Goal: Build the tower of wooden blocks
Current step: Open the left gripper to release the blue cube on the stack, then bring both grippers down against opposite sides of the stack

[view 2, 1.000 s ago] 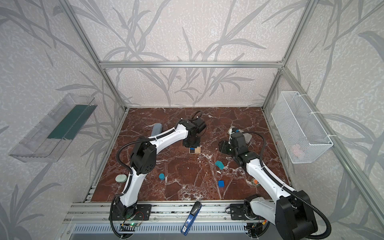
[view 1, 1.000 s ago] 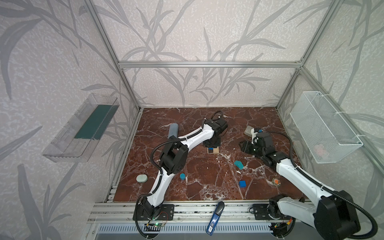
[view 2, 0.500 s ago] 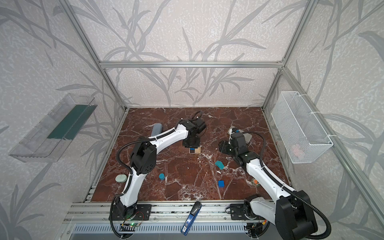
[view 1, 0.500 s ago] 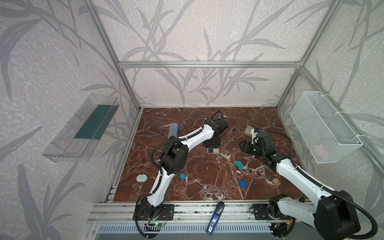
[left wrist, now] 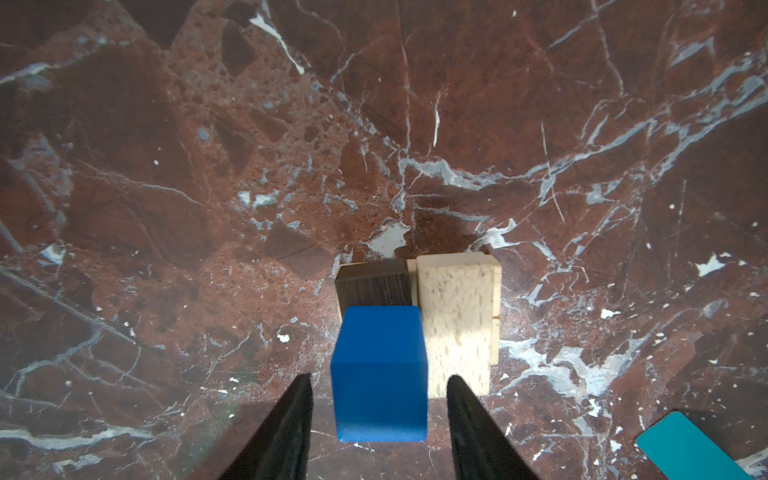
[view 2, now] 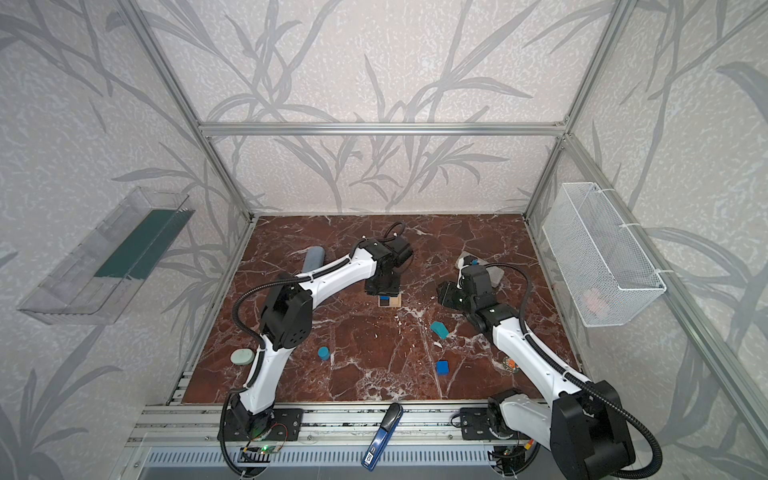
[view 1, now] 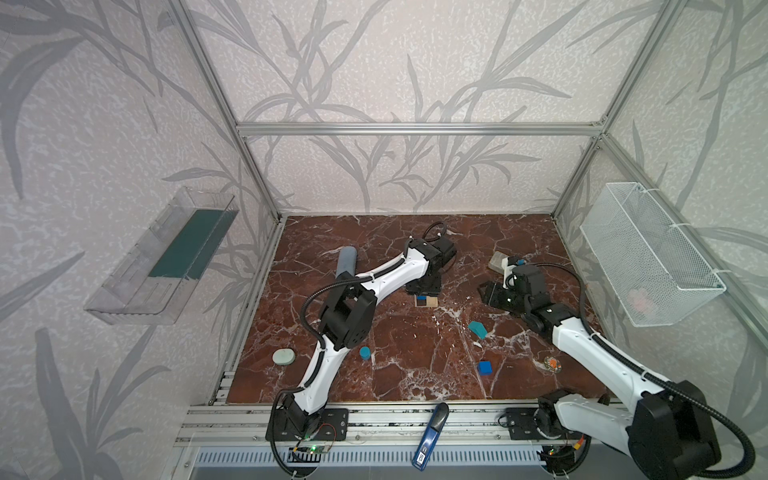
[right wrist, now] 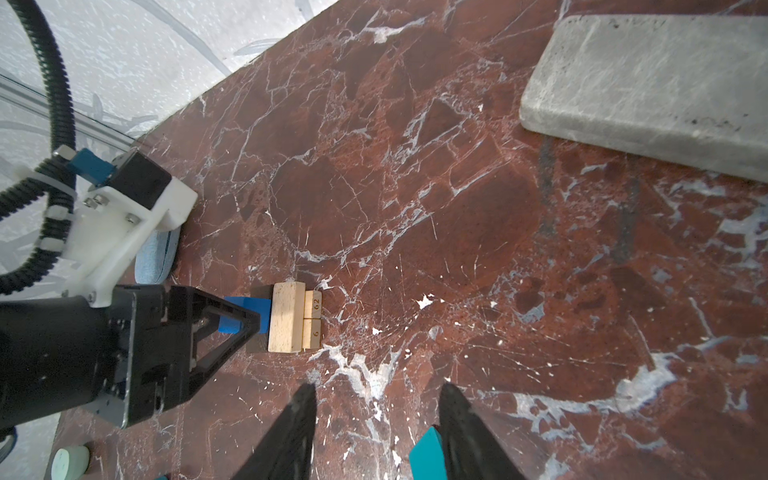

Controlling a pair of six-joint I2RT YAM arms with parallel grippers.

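1. At the left gripper (left wrist: pixel 379 378): stands released, one finger on each side of the blue cube (left wrist: pixel 380 365), with a thin gap on both sides (so grips nothing).
2. For the blue cube: rests on one end of the dark brown bar (left wrist: pixel 372 286), just beside the upper pale bar (left wrist: pixel 455 324).
3. Below these, in the right wrist view: two lower pale bars (right wrist: pixel 312 305), with small numbers on the ends. Together makes the tower (view 1: pixel 425 300), near the middle of the marble table (view 1: pixel 415 374).
4. At the right gripper (right wrist: pixel 377 386): jaws apart too, empty, above bare table, well apart from the tower.
5. For the teal house-shaped piece (right wrist: pixel 426 455): lies on the table well below the right fingers; not touching them.
6. Farther out, loose on the table: second blue cube (view 1: pixel 484 366) and blue cylinder (view 1: pixel 365 352), both toward the front edge; grey brick (right wrist: pixel 648 91) behind the right gripper.
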